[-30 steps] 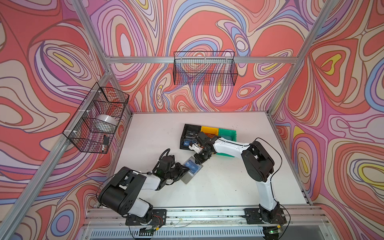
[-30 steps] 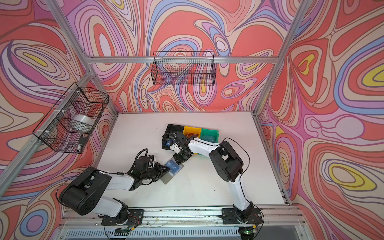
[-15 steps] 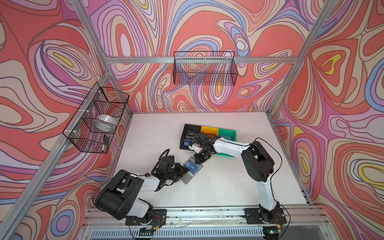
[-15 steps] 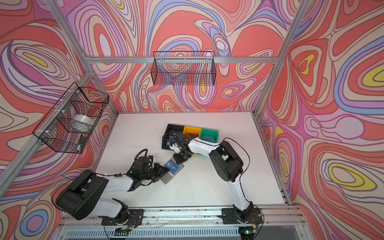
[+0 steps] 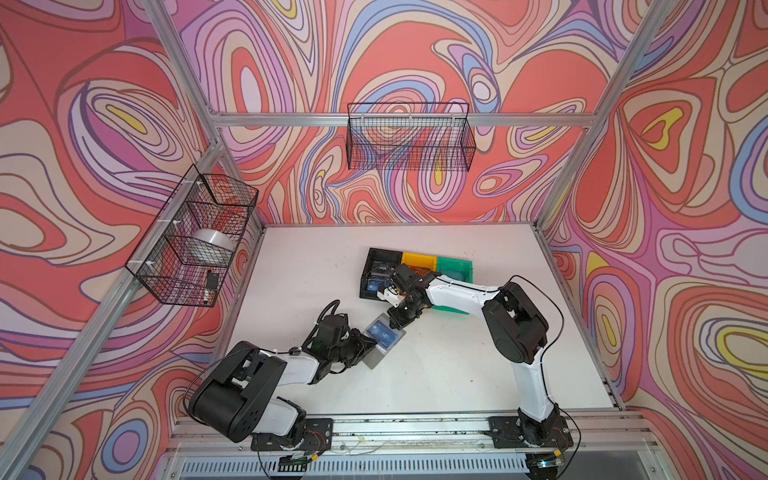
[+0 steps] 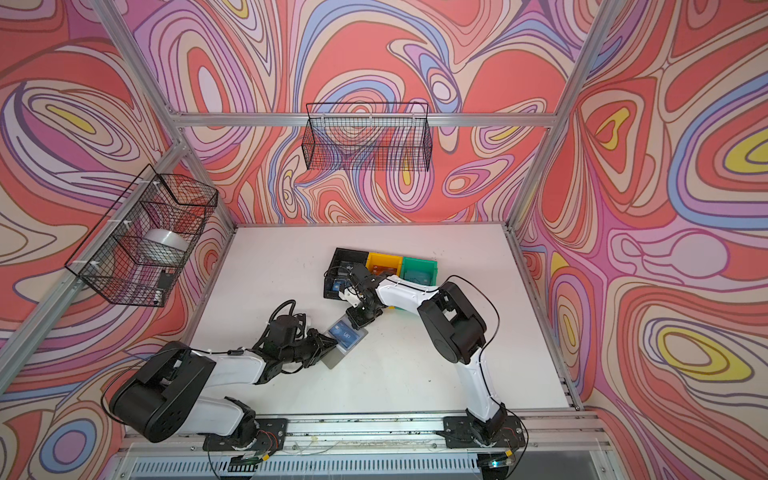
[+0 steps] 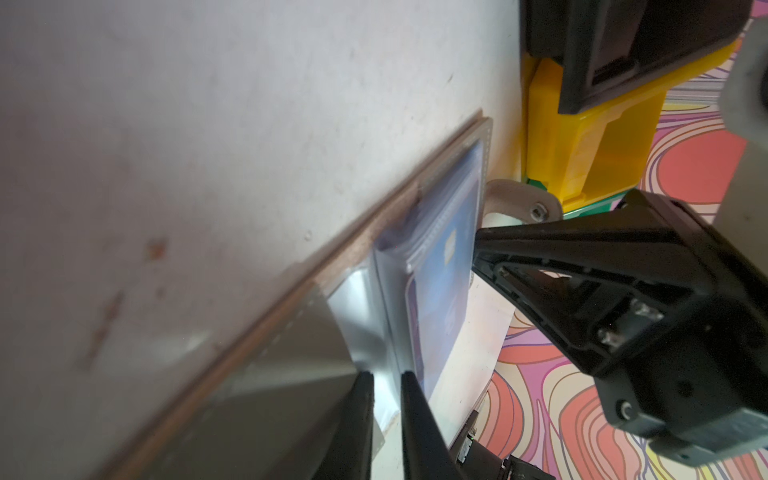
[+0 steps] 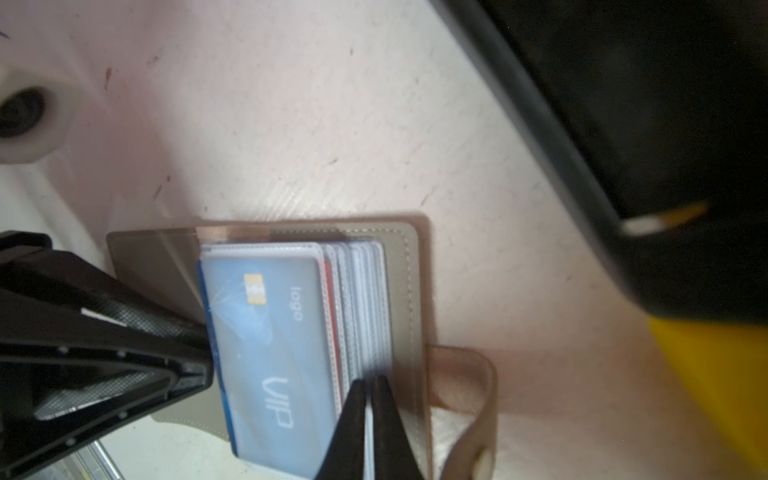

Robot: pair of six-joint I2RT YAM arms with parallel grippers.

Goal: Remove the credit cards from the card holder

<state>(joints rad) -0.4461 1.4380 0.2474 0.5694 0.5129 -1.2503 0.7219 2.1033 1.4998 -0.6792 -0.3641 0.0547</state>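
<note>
The holder (image 5: 375,357) lies open on the bench (image 5: 457,374) between the arms. The blue card (image 8: 270,332) sits in its top sleeve, with the edge of a red card (image 8: 331,291) showing behind it, so neither is out yet. The left fingers (image 7: 385,376) are slightly apart at the edge of the sleeves. The right fingers (image 8: 370,380) are pinched together on the sleeve stack (image 8: 365,282) at the opposite edge. The black bin (image 5: 366,272) seems to hold cards, though they are too small to be sure. I judge the job partway at most.
</note>
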